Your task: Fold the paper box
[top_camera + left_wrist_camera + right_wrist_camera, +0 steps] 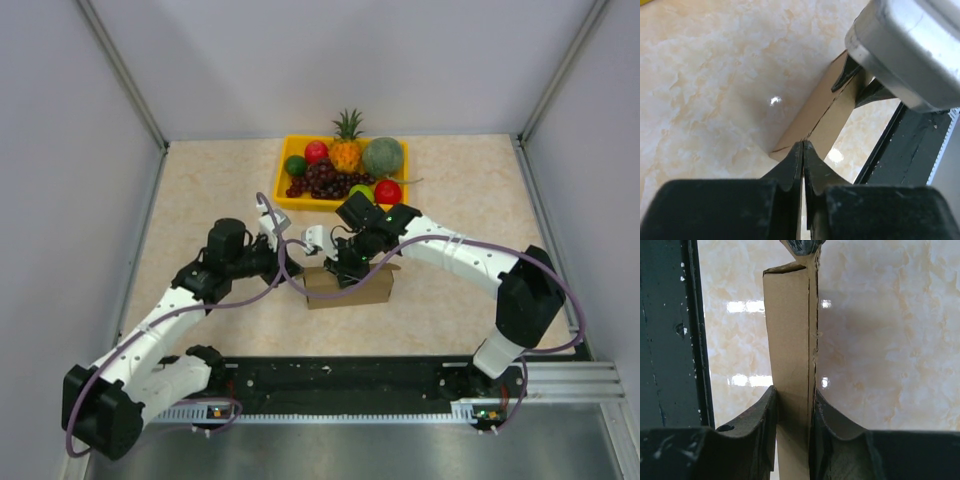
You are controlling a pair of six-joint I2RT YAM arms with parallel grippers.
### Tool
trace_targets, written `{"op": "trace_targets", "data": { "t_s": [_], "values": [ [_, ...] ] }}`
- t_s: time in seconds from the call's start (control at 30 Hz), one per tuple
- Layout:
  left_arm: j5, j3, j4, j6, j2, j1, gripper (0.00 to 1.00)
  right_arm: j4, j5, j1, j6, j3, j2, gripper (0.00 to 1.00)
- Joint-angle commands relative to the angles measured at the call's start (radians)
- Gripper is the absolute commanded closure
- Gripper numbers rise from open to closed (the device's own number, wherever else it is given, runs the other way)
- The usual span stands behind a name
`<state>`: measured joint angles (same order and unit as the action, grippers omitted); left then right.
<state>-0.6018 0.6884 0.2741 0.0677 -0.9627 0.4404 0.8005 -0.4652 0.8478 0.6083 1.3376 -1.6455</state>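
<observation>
Left pincer: fingers pressed together, nipping a thin edge at one end of the paper box.
Right pincer: clamped across a doubled cardboard wall, one finger on each face.
Surroundings: a yellow tray of fruit sits at the far side of the table, well apart from the box; a black strip runs along the near edge.
In the way: both wrists crowd over the box and hide much of its top from above.
Box position: mid-table, with the left pincer at its left end and the right pincer near the middle of its long side.
</observation>
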Motion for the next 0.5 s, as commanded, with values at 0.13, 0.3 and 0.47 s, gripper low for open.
{"op": "trace_targets", "data": {
  "t_s": [0.13, 0.3, 0.47],
  "values": [
    [0.173, -0.076, -0.145, 0.319, 0.076, 0.058, 1.00, -0.081, -0.059, 0.004, -0.131, -0.055, -0.016, 0.80],
    [0.295, -0.122, -0.246, 0.461, 0.125, 0.130, 1.00, -0.158, -0.066, 0.008, -0.188, -0.117, 0.012, 0.79],
    [0.519, -0.089, -0.177, 0.500, 0.108, 0.230, 1.00, -0.214, -0.038, 0.019, -0.238, -0.140, 0.029, 0.76]
  ]
}}
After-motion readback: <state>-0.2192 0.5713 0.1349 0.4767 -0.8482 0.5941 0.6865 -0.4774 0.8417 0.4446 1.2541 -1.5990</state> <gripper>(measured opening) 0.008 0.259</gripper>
